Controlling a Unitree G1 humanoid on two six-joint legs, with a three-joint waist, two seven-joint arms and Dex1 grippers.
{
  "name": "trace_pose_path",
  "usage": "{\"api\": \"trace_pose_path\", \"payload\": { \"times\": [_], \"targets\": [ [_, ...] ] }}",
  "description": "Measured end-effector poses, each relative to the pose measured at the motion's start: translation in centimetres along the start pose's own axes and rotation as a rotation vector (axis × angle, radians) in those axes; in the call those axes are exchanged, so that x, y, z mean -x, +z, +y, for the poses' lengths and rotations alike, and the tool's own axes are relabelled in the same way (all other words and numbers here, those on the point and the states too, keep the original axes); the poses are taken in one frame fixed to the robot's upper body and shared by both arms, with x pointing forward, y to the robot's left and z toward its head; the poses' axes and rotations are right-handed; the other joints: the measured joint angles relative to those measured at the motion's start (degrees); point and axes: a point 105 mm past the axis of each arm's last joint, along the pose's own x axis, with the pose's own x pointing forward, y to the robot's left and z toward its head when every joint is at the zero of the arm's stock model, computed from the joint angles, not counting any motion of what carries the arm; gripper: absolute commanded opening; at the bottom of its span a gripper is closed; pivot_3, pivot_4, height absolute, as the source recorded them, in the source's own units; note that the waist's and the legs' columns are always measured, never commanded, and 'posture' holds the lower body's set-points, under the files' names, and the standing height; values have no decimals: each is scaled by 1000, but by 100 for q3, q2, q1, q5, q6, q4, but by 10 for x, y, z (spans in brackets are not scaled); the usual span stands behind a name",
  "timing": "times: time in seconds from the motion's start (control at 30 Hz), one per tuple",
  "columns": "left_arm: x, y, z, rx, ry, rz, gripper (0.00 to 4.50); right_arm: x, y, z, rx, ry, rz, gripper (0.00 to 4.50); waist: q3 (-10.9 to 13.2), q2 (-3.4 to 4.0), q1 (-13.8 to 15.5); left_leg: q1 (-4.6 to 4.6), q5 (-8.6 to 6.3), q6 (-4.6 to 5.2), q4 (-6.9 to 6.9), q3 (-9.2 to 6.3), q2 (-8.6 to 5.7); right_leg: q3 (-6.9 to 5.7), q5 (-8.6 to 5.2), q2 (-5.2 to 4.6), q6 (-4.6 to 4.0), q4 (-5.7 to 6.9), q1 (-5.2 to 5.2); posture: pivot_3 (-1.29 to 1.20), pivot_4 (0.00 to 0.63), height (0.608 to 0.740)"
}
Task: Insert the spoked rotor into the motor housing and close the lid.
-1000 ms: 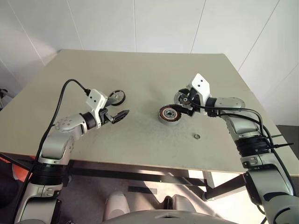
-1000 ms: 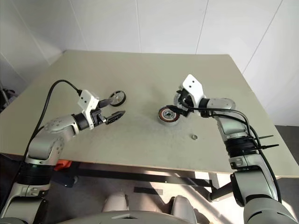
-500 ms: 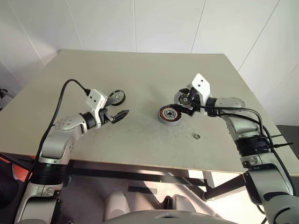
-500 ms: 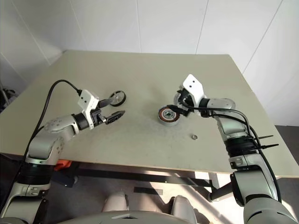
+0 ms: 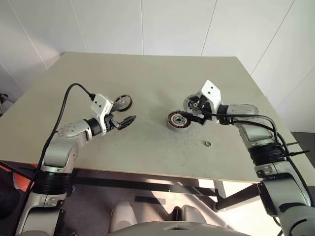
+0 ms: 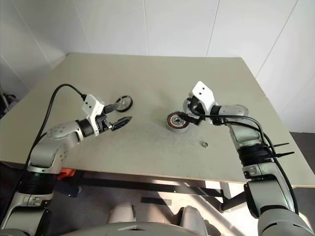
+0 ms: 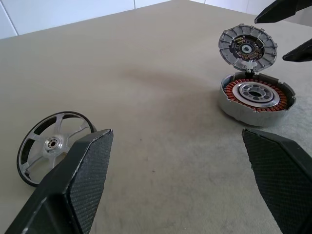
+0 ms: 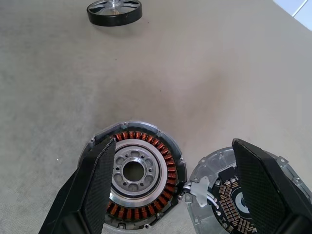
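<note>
white wall panels back our beige table [image 5: 147,73]. we see the motor housing [image 5: 178,120] lying flat near the middle, windings up, its lid [image 5: 193,103] swung open and hinged at the far right edge. our right gripper [image 8: 170,187] hovers over both, fingers spread wide, holding nothing. the spoked rotor [image 5: 123,102] sits just beyond our left gripper [image 5: 127,121], also wide open and empty. a washer [image 5: 207,144] lies nearer us.

I see copper-orange windings ringing the silver-grey housing [image 8: 136,176], a black-rimmed rotor [image 7: 52,145] with a pale hub, a grey lid [image 7: 247,47], all on a beige desk [image 5: 147,78].
</note>
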Motion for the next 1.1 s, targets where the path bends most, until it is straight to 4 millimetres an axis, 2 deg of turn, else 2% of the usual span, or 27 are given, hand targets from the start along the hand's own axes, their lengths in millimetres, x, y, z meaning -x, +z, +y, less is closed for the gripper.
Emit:
{"api": "trace_pose_path", "payload": {
  "times": [0.27,0.43,0.63,0.73,0.8,0.83,0.9,1.1],
  "targets": [
    [-1,-3,1,9,5,7,4483,15,-28,3,187,18,205,4316,0,0,6,-2,0,0,0,0,-1,0,0,0,0,-3,0,0,0,740],
    [-2,-3,1,8,4,-1,4483,19,-13,6,238,35,195,4316,0,0,-9,3,0,1,-1,1,0,2,0,1,0,-1,0,0,0,740],
    [-2,-3,2,4,7,2,4483,32,-18,-3,214,10,245,4316,0,0,18,1,-1,2,0,1,-1,2,0,-1,0,-2,1,0,0,740],
    [-2,-4,2,2,8,4,4483,37,9,-1,4,38,33,4316,0,2,-10,4,-1,4,-3,2,0,5,0,1,0,-1,-1,0,0,740],
    [-4,-2,0,-2,-1,-1,4483,44,16,-3,-16,47,-12,4316,-1,2,2,4,-2,5,0,2,0,3,0,0,0,-1,2,0,0,740],
    [-5,-1,0,-3,-1,-1,4483,47,13,-5,-11,43,4,4316,-1,2,5,4,-2,5,0,2,-1,3,0,0,0,-2,2,0,0,740],
    [-5,-2,1,-3,0,2,4483,57,-4,-4,1,48,71,4316,-3,0,50,6,-3,6,0,2,1,-2,-1,-3,-1,-8,15,0,0,740],
    [-5,-3,1,-1,-5,6,4483,62,-50,34,19,196,176,4316,-2,2,9,5,-4,8,0,3,0,1,-1,-2,0,-10,12,0,0,740]
  ]
}}
